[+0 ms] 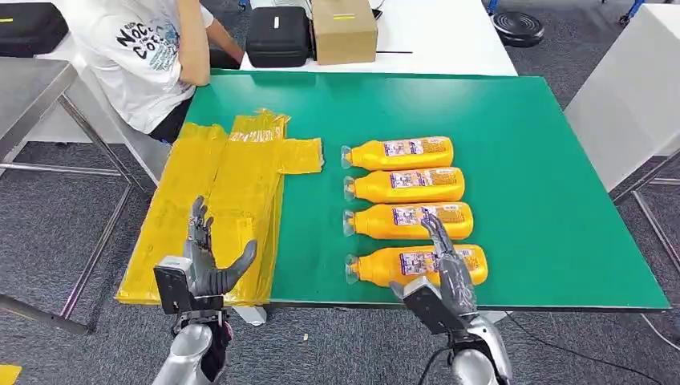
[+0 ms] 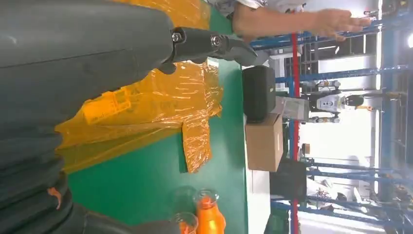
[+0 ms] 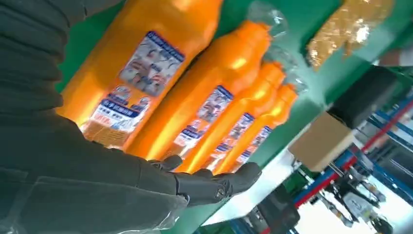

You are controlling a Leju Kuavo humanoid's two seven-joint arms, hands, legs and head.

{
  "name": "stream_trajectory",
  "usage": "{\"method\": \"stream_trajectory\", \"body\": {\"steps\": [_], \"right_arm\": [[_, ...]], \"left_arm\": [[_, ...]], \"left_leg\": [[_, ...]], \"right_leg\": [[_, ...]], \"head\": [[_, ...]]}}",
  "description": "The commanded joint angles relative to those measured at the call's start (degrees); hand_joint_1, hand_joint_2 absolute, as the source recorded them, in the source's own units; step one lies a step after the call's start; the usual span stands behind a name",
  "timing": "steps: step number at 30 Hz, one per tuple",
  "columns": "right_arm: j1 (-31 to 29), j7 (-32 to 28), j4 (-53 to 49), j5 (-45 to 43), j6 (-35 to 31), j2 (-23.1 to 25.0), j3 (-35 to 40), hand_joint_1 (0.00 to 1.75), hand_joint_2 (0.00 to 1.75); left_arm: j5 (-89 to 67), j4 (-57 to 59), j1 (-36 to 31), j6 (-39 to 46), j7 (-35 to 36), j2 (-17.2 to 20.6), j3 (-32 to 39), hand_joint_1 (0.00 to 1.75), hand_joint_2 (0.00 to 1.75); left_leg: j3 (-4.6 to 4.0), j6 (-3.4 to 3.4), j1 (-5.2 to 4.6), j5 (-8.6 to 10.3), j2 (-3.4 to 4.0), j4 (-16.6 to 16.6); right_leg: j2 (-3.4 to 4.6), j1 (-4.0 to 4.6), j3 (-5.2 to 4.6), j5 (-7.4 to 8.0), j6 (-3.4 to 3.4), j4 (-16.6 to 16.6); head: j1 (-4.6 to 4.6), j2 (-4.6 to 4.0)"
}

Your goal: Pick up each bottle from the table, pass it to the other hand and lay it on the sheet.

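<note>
- Head view: four orange bottles (image 1: 410,200) lie side by side on the green table (image 1: 553,200), clear caps toward the yellow sheet (image 1: 228,200). Their blue-and-white labels are too small to read. The right hand (image 1: 449,265) hovers over the nearest bottle (image 1: 417,264), fingers spread, holding nothing. The left hand (image 1: 210,261) is spread over the sheet.
- Left wrist view: crinkled sheet (image 2: 160,107), a cardboard box (image 2: 263,142).
- Right wrist view: the labels (image 3: 146,73) stay blurred.
</note>
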Motion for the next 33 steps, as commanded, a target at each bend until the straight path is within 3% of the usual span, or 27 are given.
{"method": "stream_trajectory", "body": {"steps": [1,10,15,17,22,25,29,33], "right_arm": [[-1.6,3.7,-1.4,0.9,4.2,-5.7,0.1,0.0,1.75],[-3.5,7.0,-2.2,0.4,7.6,-12.7,3.9,0.0,1.75],[-4.0,7.5,-2.4,0.3,8.1,-13.1,3.8,0.0,1.75],[-4.4,8.7,-2.5,1.3,8.5,-13.6,4.5,0.0,1.75],[-3.2,9.8,-2.6,2.6,8.9,-14.7,5.1,0.0,1.75],[-3.7,10.1,-2.0,3.5,8.4,-15.2,5.4,0.0,1.75],[-6.6,10.7,0.4,2.1,9.8,-17.6,5.9,0.0,1.75],[-5.3,11.0,-0.1,2.9,9.9,-17.6,6.4,0.0,1.75]], "left_arm": [[-0.3,2.3,-2.3,-0.4,0.8,0.3,1.3,0.0,1.75],[-0.4,3.0,-2.4,-0.9,1.2,0.5,0.7,0.0,1.75],[-0.4,3.2,-2.6,-1.0,1.2,0.4,0.7,0.0,1.75],[-0.2,3.9,-3.0,-1.2,1.2,0.3,0.6,0.0,1.75],[-0.1,4.6,-3.7,-0.9,1.1,-0.1,0.7,0.0,1.75],[-0.1,4.7,-3.7,-0.7,1.1,-0.2,0.7,0.0,1.75],[0.0,4.6,-3.6,-1.2,1.1,0.0,0.6,0.0,1.75],[0.1,5.3,-4.0,-0.9,1.0,-0.2,0.8,0.0,1.75]], "left_leg": [[0.24,-0.1,0.04,-0.11,0.0,0.0],[0.49,-0.15,0.11,-0.28,0.14,0.1],[0.2,-0.07,0.02,-0.09,0.06,0.0],[0.5,-0.15,0.09,-0.28,0.15,0.0],[0.21,-0.09,0.04,-0.09,-0.01,0.0],[0.53,-0.18,0.12,-0.28,0.04,0.1],[0.2,-0.06,0.02,-0.08,0.09,0.0],[0.46,-0.12,0.07,-0.21,0.1,0.0]], "right_leg": [[-0.04,0.05,0.24,-0.12,-0.09,0.0],[0.07,0.13,0.5,-0.22,-0.14,0.0],[0.03,0.03,0.2,-0.07,-0.06,0.0],[0.09,0.1,0.51,-0.22,-0.14,0.0],[-0.04,0.06,0.23,-0.09,-0.08,0.0],[-0.02,0.14,0.56,-0.26,-0.16,0.0],[0.05,0.03,0.19,-0.05,-0.05,0.0],[0.05,0.09,0.48,-0.17,-0.11,0.0]], "head": [[0.0,0.0],[0.0,0.0],[0.02,0.0],[0.0,0.0],[0.0,0.0],[0.0,0.0],[-0.02,0.0],[0.0,0.0]]}}
